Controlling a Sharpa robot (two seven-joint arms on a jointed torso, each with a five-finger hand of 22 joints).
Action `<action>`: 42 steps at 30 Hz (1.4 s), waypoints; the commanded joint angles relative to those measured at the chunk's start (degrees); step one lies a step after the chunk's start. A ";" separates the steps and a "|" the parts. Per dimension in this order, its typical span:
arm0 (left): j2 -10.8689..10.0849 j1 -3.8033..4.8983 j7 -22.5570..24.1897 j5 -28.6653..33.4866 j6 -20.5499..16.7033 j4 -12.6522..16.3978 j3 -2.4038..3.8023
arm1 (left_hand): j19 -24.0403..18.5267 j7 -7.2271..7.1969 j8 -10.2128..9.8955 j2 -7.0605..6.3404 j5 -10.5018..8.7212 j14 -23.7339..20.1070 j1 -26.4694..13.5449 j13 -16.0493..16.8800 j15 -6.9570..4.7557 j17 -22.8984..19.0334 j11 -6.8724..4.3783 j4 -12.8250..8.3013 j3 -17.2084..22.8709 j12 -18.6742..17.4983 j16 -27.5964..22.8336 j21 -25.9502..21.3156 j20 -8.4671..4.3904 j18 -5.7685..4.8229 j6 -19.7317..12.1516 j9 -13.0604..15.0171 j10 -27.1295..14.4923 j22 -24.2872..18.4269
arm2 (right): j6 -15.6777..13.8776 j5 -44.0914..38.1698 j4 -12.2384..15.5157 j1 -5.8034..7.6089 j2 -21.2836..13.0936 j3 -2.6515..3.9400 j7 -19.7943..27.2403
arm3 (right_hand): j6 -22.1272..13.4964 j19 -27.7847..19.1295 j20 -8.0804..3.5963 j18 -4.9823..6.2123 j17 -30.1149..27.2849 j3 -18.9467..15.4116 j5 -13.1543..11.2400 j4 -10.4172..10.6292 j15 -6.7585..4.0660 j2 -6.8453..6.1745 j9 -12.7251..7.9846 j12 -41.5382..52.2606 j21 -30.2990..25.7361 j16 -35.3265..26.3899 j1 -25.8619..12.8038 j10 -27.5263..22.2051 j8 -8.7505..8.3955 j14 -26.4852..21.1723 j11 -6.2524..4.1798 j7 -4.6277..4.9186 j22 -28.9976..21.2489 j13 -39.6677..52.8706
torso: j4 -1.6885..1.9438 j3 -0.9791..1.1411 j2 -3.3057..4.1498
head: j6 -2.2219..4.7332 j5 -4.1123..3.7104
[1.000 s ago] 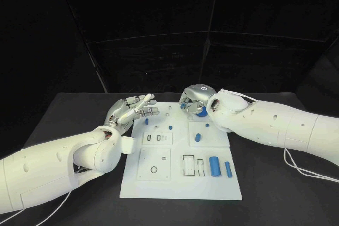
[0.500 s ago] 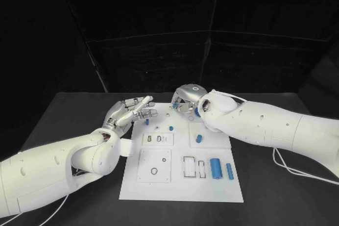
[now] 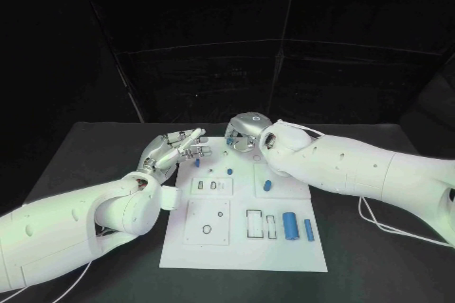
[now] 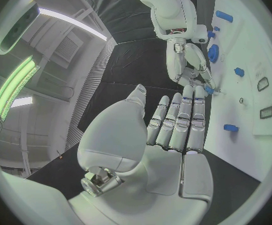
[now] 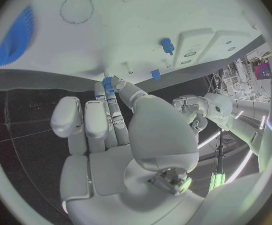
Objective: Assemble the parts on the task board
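The white task board (image 3: 242, 254) lies in the middle of the black table. My right hand (image 3: 244, 135) hovers over the board's far edge and pinches a small blue part (image 5: 108, 86) between thumb and finger; the left wrist view shows that part (image 4: 208, 90) at the fingertips of the right hand (image 4: 187, 60). My left hand (image 3: 173, 149) is at the board's far left corner, fingers straight and apart, holding nothing. Two blue cylinders (image 3: 288, 225) lie side by side on the near right of the board. A blue peg (image 3: 267, 183) and a small blue piece (image 3: 197, 163) sit further back. A blue gear (image 5: 11, 40) rests near the far edge.
The board has a rectangular slot (image 3: 255, 223) and an oval ring (image 3: 207, 229) in its near half. A white cable (image 3: 384, 221) trails across the table at the right. Black curtain closes the back of the table.
My right hand has moved left along the board's far edge, and its arm now covers the gear in the head view. The left hand has hardly shifted.
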 commanded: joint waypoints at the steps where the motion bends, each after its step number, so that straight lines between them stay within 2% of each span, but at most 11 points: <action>1: -0.02 0.13 0.33 -0.10 0.30 0.25 0.06 | -0.54 2.20 -0.14 0.10 0.03 -0.30 0.30 -0.02 0.24 0.03 0.27 -0.34 -0.16 -0.31 -0.43 -0.31 0.13 0.55 0.38 0.00 0.31 -0.13 | 0.30 -0.05 -0.47 0.15 0.44 0.05 -0.08 | -0.12 -0.07 0.25 -0.97 -0.17 0.13 -0.30 0.35 -0.01 -0.27 0.01 -0.44 0.27 0.32 -0.30 -0.28 -0.27 1.58 0.19 0.23 0.00 -0.08 | 0.09 -0.01 0.02 | -0.07 0.04; 10: -0.01 0.17 0.31 -0.10 0.29 0.33 0.06 | -0.62 2.20 -0.15 0.10 0.03 -0.35 0.31 -0.02 0.26 0.02 0.28 -0.38 -0.18 -0.32 -0.49 -0.37 0.15 0.55 0.43 0.00 0.32 -0.17 | 1.55 -0.18 -1.34 0.15 1.33 0.04 -0.99 | -0.69 -0.60 0.46 -0.86 -0.76 0.45 -0.60 0.98 0.23 -0.86 -0.13 -0.79 0.06 0.08 -0.68 -1.21 -0.70 1.35 0.46 0.41 -0.51 -0.28 | -0.08 -0.01 0.02 | -0.26 0.22; 25: -0.11 0.24 0.03 -0.10 0.50 0.31 0.06 | -0.72 2.22 -0.18 0.12 0.03 -0.38 0.32 -0.02 0.28 0.02 0.28 -0.41 -0.20 -0.35 -0.56 -0.45 0.17 0.54 0.32 -0.01 0.33 -0.22 | 2.99 -0.41 -2.26 0.15 2.06 0.04 -1.55 | -3.86 -3.45 1.57 -0.10 -4.72 1.59 -1.54 2.54 1.42 -2.97 -0.64 -0.92 -1.88 -2.34 -1.05 -7.62 -1.00 0.14 1.93 1.29 -4.29 -1.14 | -0.10 -0.01 0.06 | -0.42 0.26; 42: -0.22 0.27 -0.19 -0.10 0.53 0.27 0.05 | -0.78 2.24 -0.19 0.15 0.03 -0.38 0.32 -0.02 0.28 0.02 0.29 -0.43 -0.21 -0.37 -0.59 -0.51 0.18 0.55 0.35 -0.01 0.33 -0.26 | 4.36 -0.42 -1.97 0.15 1.66 0.03 -1.34 | -3.25 -3.44 1.63 -0.07 -4.81 1.68 -2.25 3.12 1.32 -3.18 -0.42 -0.23 -1.92 -2.27 -0.91 -7.09 -0.61 0.16 1.72 1.06 -4.28 -0.87 | -0.11 0.00 0.09 | -0.76 0.27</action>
